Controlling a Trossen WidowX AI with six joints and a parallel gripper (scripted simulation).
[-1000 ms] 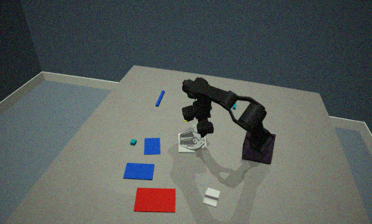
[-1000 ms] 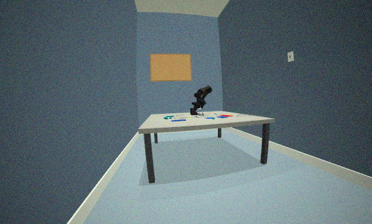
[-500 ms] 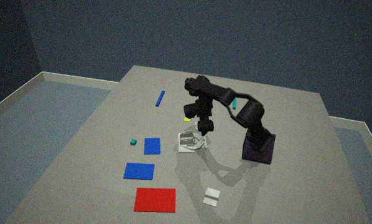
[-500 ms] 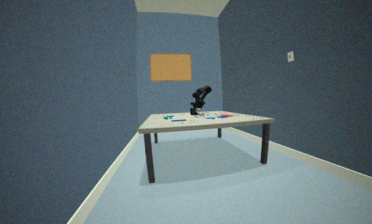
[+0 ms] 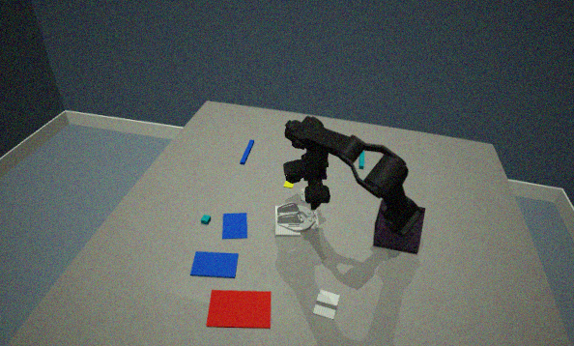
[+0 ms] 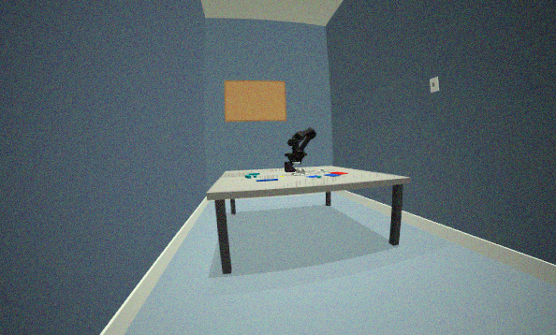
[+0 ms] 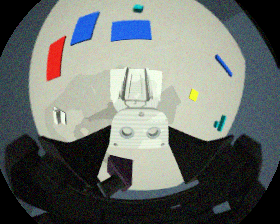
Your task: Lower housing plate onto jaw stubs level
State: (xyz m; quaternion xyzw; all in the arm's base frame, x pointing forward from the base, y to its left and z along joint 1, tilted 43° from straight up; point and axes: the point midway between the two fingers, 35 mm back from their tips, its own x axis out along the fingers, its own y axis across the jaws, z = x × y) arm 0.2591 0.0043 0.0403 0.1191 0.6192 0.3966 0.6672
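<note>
My gripper (image 5: 316, 202) (image 7: 139, 128) is shut on the light grey housing plate (image 7: 139, 129), which has two round holes and shows level between the dark fingers in the wrist view. In the top view the plate (image 5: 315, 217) hangs just above the right end of the white base (image 5: 283, 229). The two grey jaws (image 5: 290, 216) (image 7: 136, 86) lie side by side on that base, a little beyond the plate in the wrist view. From the exterior view the arm (image 6: 299, 146) is small and far off, and the parts are too small to make out.
A red mat (image 5: 239, 308) and two blue mats (image 5: 215, 264) (image 5: 234, 225) lie left of the base. A teal cube (image 5: 205, 219), a blue bar (image 5: 246, 152), a yellow block (image 5: 288, 184), a teal piece (image 5: 361, 159) and a white block pair (image 5: 327, 303) lie around. The arm's pedestal (image 5: 398, 234) stands right.
</note>
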